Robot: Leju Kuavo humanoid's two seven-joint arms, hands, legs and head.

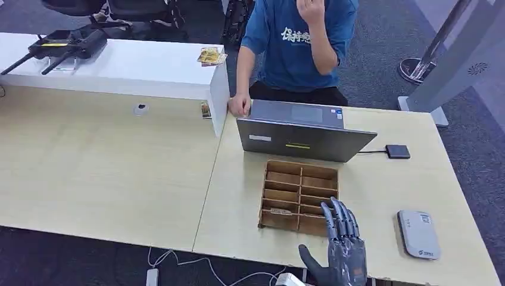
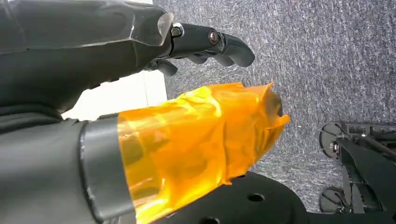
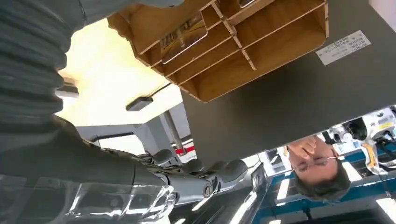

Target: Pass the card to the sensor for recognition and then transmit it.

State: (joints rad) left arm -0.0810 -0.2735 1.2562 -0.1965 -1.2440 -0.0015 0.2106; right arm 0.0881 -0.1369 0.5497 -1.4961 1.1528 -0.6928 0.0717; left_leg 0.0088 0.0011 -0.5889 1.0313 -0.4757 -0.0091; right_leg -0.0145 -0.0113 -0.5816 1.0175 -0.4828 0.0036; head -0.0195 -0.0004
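A wooden divider box stands on the table in front of a grey laptop. A card lies in its near-left compartment; the right wrist view shows the card leaning inside the box. My right hand hovers at the box's near-right corner with straight fingers and holds nothing. A grey-white sensor pad lies on the table to the right of that hand. My left hand hangs over grey carpet, its thumb wrapped in orange tape, holding nothing.
A person in a blue shirt sits behind the laptop, one hand on its edge. A small black device is cabled to the laptop. A white counter with a black controller stands at the back left.
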